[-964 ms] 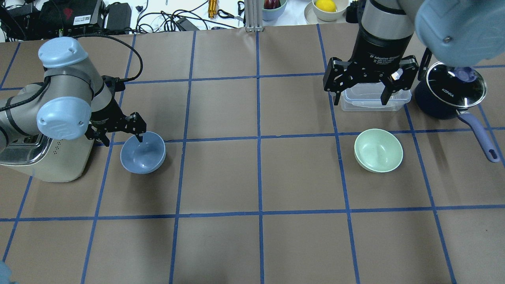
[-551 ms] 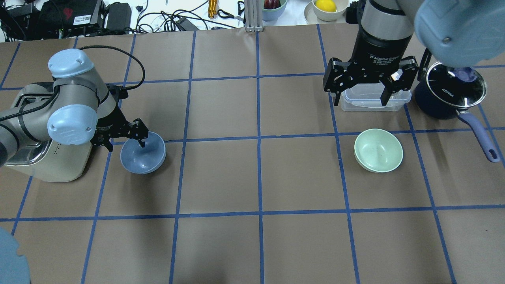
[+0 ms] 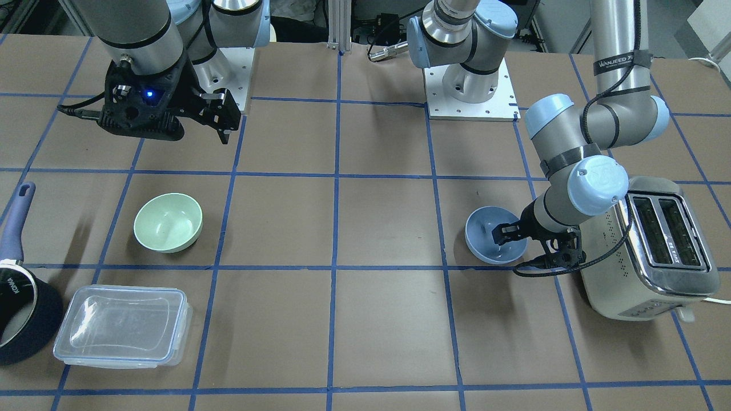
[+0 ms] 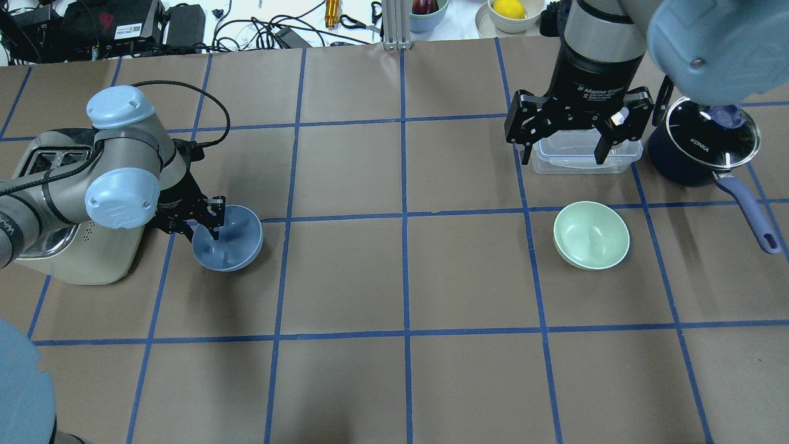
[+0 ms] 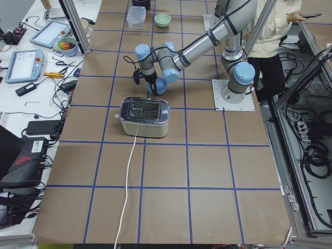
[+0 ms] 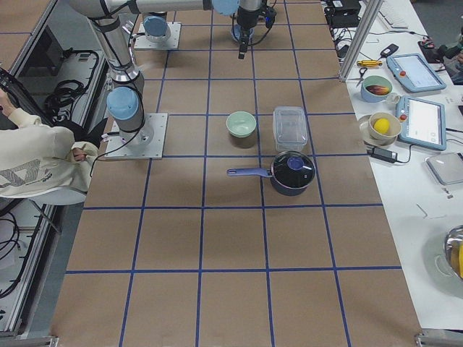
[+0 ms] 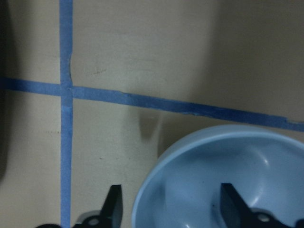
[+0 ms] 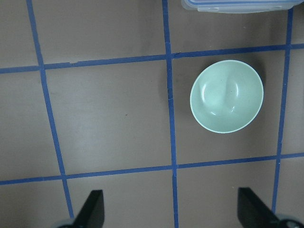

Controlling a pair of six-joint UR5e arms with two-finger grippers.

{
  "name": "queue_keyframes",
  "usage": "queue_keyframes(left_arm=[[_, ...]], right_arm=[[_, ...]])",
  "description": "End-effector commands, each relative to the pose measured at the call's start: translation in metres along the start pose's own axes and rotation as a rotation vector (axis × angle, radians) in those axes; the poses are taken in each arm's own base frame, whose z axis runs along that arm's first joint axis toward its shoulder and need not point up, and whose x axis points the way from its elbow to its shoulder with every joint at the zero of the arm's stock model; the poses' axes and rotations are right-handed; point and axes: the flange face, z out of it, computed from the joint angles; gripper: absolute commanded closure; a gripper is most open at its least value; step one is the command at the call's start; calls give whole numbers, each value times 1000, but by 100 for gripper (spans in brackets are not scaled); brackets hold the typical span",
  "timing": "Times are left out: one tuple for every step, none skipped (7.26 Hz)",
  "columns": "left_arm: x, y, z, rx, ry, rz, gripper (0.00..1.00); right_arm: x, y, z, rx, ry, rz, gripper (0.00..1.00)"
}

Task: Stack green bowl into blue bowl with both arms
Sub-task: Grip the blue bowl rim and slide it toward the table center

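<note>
The blue bowl (image 4: 237, 250) sits upright on the table's left side, next to the toaster. My left gripper (image 4: 200, 229) is open and low over its rim. In the left wrist view one finger (image 7: 232, 206) is inside the blue bowl (image 7: 213, 166) and the other is outside, with a gap to the rim. The green bowl (image 4: 591, 235) sits upright and alone on the right side. My right gripper (image 4: 563, 157) is open and empty, held high behind it. The right wrist view shows the green bowl (image 8: 226, 96) well ahead of the fingers.
A toaster (image 4: 74, 253) stands just left of the blue bowl, under my left arm. A clear lidded container (image 3: 123, 325) and a dark blue saucepan (image 4: 703, 148) with a long handle stand behind and right of the green bowl. Clutter lines the far edge.
My left arm lowered, so one finger now sits inside the blue bowl; the bowl shifted slightly right. The right arm and the green bowl have not moved.
</note>
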Motion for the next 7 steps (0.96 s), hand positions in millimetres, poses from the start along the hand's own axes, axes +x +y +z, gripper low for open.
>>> queue_keyframes(left_arm=[[-4,-3,-6,12,-36,-5,100],[-6,-8,-24,40,-79,-2,100],[4,-12,-44,67,-84,16,100],[27,-16,-62,98,-85,34,100],[69,-16,-76,138,-79,30,100],[116,-11,-87,162,-10,22,100],[150,-1,-86,158,20,-26,100]], right_arm=[[0,0,-2,5,-1,-3,0],[0,0,-2,4,1,-3,0],[0,0,-2,4,1,-5,0],[2,-1,-2,4,2,-5,0],[5,-3,-1,4,1,-11,0],[13,-6,0,3,14,-87,0],[31,-13,3,-6,37,-75,0]])
